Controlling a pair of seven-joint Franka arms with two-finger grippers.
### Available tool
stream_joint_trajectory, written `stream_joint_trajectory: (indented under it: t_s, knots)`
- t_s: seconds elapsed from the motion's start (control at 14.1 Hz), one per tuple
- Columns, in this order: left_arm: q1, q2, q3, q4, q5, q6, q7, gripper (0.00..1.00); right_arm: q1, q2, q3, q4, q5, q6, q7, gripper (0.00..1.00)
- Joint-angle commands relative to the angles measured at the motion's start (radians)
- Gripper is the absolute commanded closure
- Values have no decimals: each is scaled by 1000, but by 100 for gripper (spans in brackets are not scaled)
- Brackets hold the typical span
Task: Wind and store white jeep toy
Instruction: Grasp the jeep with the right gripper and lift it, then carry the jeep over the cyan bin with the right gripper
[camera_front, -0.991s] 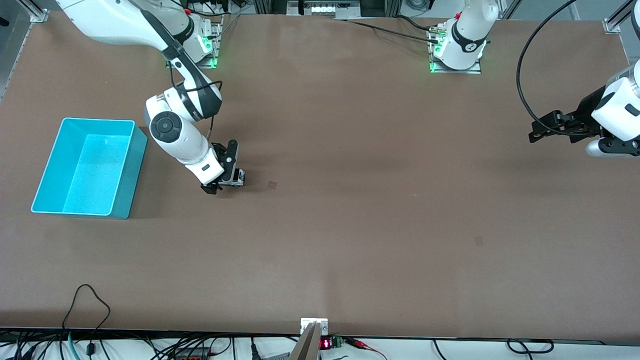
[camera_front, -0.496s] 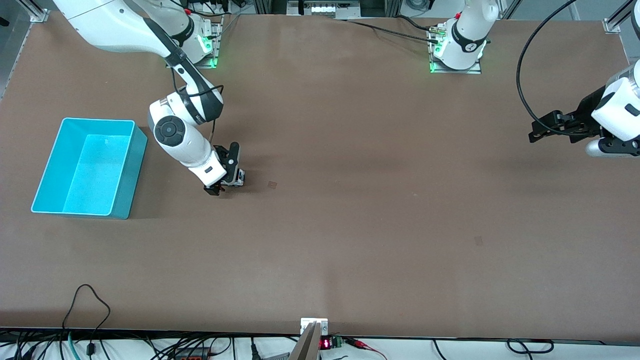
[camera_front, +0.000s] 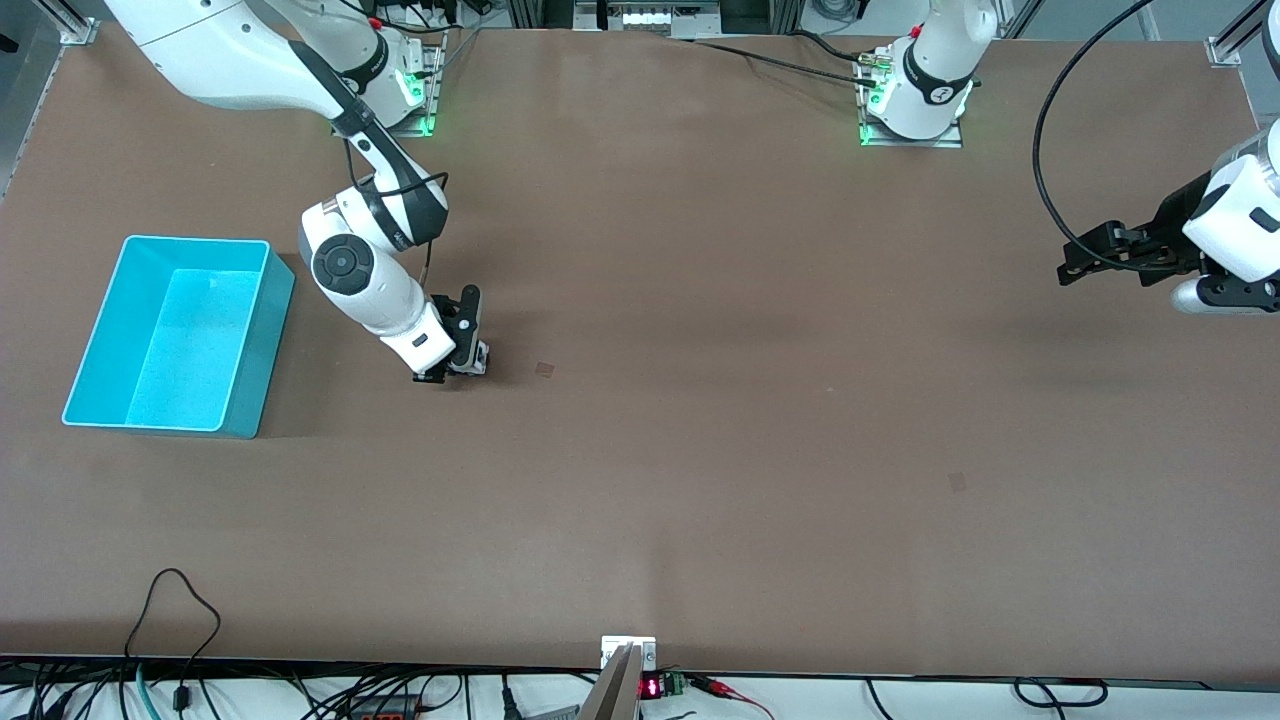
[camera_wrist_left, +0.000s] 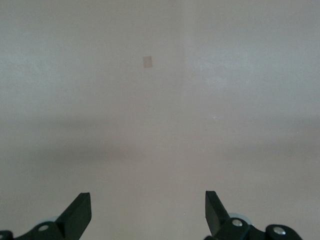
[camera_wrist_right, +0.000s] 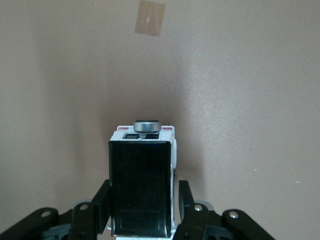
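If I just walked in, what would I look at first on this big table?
Probably the bright turquoise bin at the right arm's end of the table, with nothing in it. Beside it, the right gripper is down at the table, closing on the tiny white jeep toy. The left gripper waits open in the air over the other end.

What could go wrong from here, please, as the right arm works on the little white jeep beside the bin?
1. The right gripper brackets only the black rear of the white jeep toy; the fingers sit low on its sides, so it may squirt forward on its wheels.
2. The turquoise bin lies toward the right arm's end of the table, so a weak grip could drop the toy on the way.
3. The left gripper waits open over bare table, too distant to assist.
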Motion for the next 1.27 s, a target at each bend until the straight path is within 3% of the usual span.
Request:
stream_joint_trajectory:
  t_s: [0.0,0.21,0.35,0.64,0.92,1.2]
  knots:
    - [2,-28,-2,-27,8,9,10,0,12,17,-10,18,-20,16,6,68]
    - [3,-29,-2,-27,8,9,10,0,13,14,-10,18,-20,16,7,100]
    - [5,-29,-2,-27,8,12,10,0,6,-3,-11,18,-17,14,38,100]
    - [5,-29,-2,-27,8,10,10,0,-1,-140,-40,15,-17,-73,283,100]
    - [5,-31,-2,-26,8,10,10,0,-78,-256,-79,12,-16,-170,375,100]
    - [5,-43,-2,-27,8,7,10,0,-87,-351,-221,11,-7,-260,480,100]
